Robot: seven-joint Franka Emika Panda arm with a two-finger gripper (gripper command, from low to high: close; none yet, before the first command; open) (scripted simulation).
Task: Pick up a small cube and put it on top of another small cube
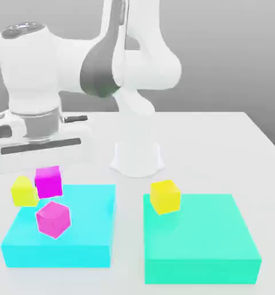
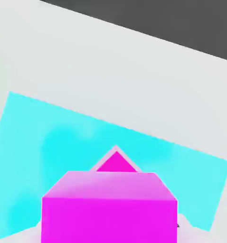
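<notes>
One small cube (image 1: 49, 180) (image 2: 109, 209), bright magenta, hangs just under my gripper (image 1: 43, 144) at the far edge of the cyan slab (image 1: 82, 242). The gripper is shut on it. In the hand view this cube looms large and close. Beyond it a corner of the other small cube (image 2: 116, 162) pokes out over the cyan slab (image 2: 63, 142). That second magenta cube (image 1: 52, 219) rests tilted on the cyan slab, nearer the front than the held one.
A yellow cube (image 1: 23, 191) sits at the cyan slab's far corner on the exterior view's left, close beside the held cube. Another yellow cube (image 1: 164, 196) sits on a mint-green slab (image 1: 203, 242) on the exterior view's right. The robot base (image 1: 137, 155) stands behind.
</notes>
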